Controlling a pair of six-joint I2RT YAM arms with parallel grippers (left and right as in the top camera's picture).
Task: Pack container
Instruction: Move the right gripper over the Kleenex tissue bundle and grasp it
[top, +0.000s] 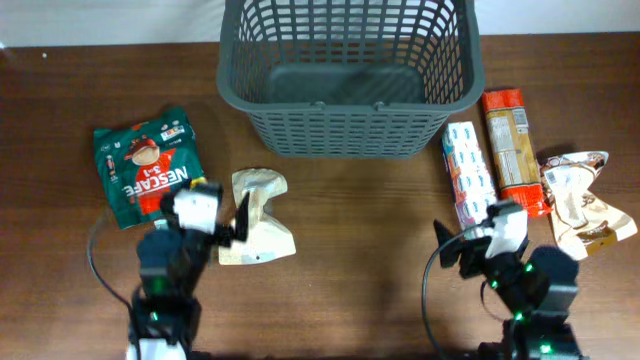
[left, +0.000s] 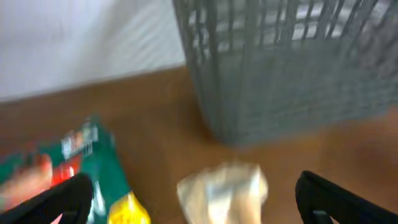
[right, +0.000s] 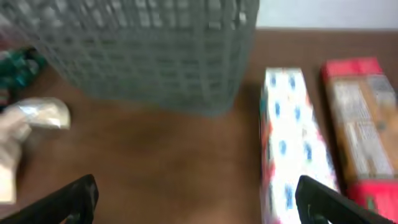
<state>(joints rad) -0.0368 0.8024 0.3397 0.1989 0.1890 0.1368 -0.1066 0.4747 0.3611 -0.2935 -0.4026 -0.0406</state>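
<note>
The dark grey basket (top: 350, 75) stands at the back middle of the table; its lattice wall also shows in the left wrist view (left: 280, 68) and the right wrist view (right: 143, 50). My left gripper (top: 205, 215) is open and empty, between a green Nescafe packet (top: 145, 165) and a beige packet (top: 258, 215). In the left wrist view the beige packet (left: 224, 190) lies between the fingers (left: 193, 202). My right gripper (top: 470, 240) is open and empty, just in front of a white-and-blue packet (top: 468, 170). Its open fingers (right: 196, 199) span bare table beside that packet (right: 289, 143).
A red-edged biscuit pack (top: 512, 145) lies right of the white-and-blue packet, also in the right wrist view (right: 360, 118). A crumpled brown-and-white packet (top: 582, 200) lies at the far right. The green packet shows at the left of the left wrist view (left: 81, 162).
</note>
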